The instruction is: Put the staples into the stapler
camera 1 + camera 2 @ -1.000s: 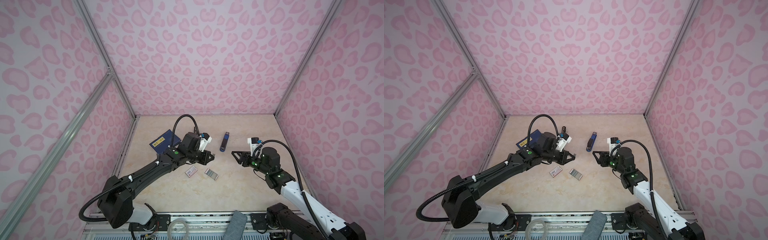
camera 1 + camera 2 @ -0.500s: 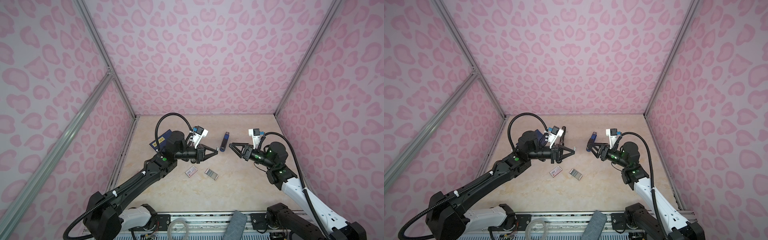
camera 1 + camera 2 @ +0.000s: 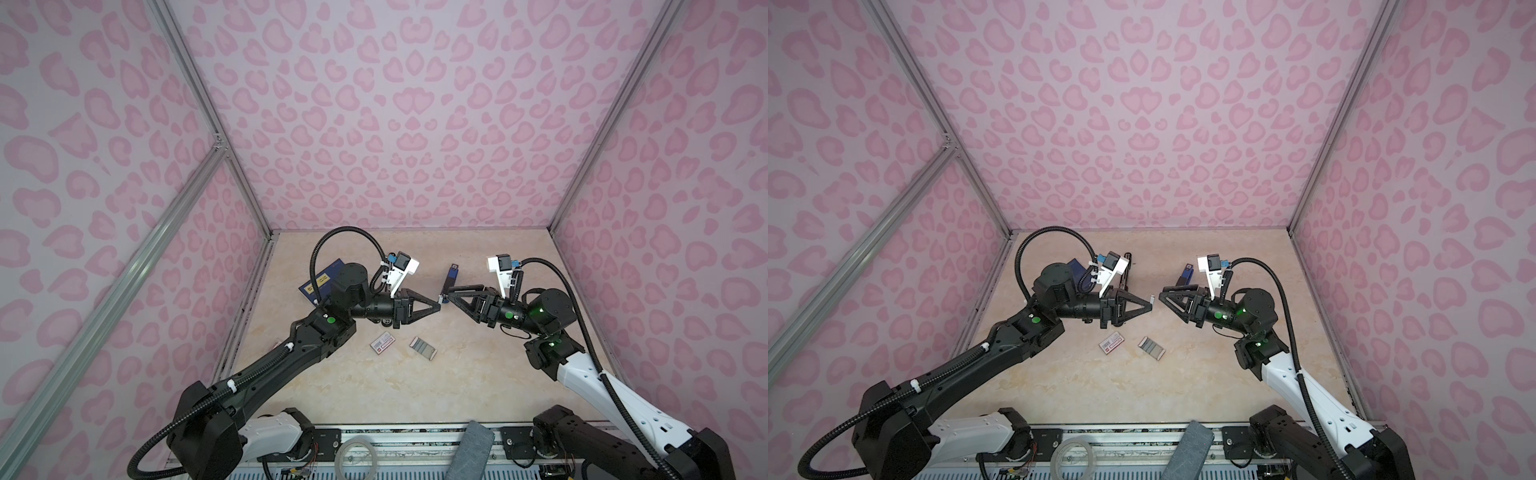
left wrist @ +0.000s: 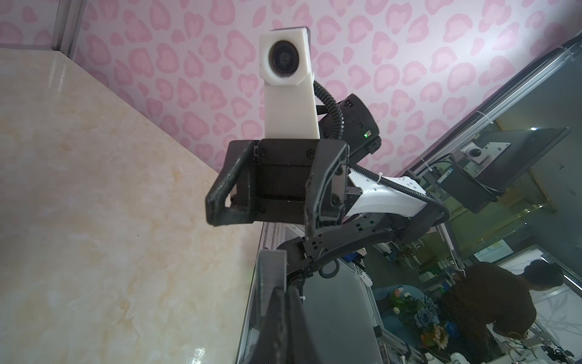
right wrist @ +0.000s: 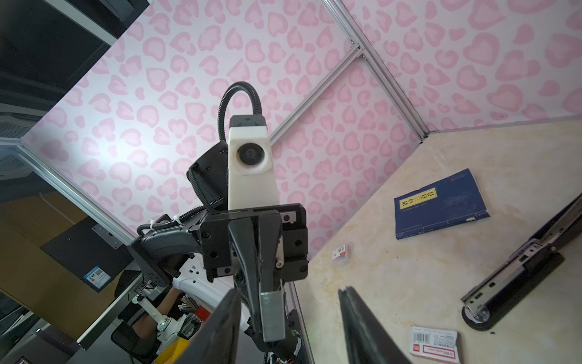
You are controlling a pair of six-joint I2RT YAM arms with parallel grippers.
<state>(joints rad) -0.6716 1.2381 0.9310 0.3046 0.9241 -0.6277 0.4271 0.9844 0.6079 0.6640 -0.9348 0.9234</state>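
My left gripper (image 3: pixel 438 306) is raised above the table and shut on a thin silvery strip of staples (image 5: pixel 272 315), which sticks out past its tips (image 4: pixel 272 271). My right gripper (image 3: pixel 449 293) faces it tip to tip, open. In the right wrist view the strip sits between the right gripper's (image 5: pixel 288 293) fingers and touches neither. More staples (image 3: pixel 423 347) lie flat on the table below. The stapler (image 5: pixel 519 277), black with a bare metal rail, lies swung open at the back. In a top view its dark length (image 3: pixel 1126 270) shows past the left wrist camera.
A small white red-labelled box (image 3: pixel 382 343) lies beside the flat staples. A dark blue booklet (image 3: pixel 320 282) with a yellow label lies at the back left. A blue and black oblong object (image 3: pixel 451 276) stands just behind my right gripper's fingers. Pink patterned walls close in three sides.
Both arms lifted off the table and turned their grippers level to face each other. The left gripper stayed shut and swung right; the right gripper came up to meet it.
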